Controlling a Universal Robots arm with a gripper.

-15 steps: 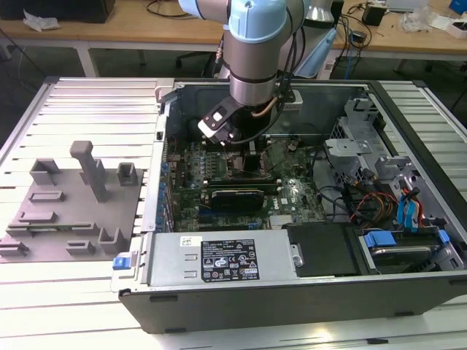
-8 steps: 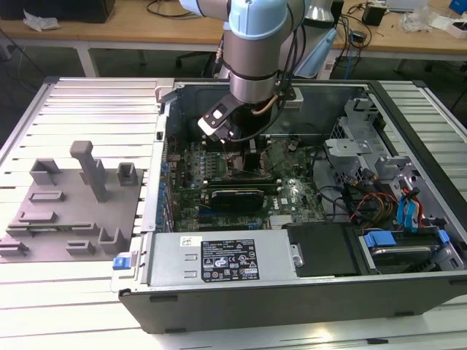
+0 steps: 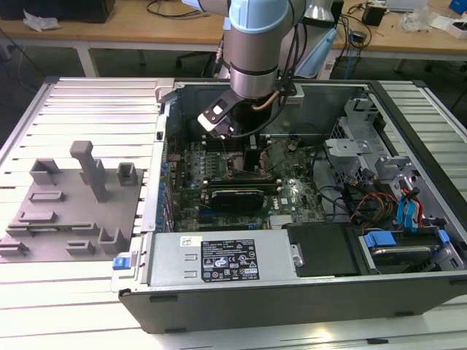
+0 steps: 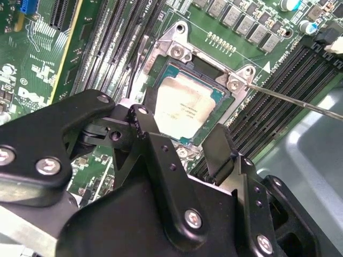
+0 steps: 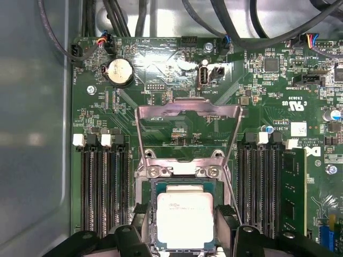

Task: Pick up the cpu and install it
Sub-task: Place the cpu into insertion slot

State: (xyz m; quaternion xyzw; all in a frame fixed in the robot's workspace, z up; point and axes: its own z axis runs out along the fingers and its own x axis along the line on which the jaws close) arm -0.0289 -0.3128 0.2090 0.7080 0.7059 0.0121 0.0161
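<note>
Silvery cpu in socket, claw close above, raised bracket

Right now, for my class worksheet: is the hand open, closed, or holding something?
Hand: part open, holding nothing; it sits right at the cpu.

The tabletop is a bed of pale metal slats running side to side, and most of it is taken up by a big open computer case lying flat (lid off, insides facing up). Toward the exterior view's left sits a grey fixture plate with upright blocks and posts, just beside the case, and a small blue piece rests at the case's near corner.
</note>
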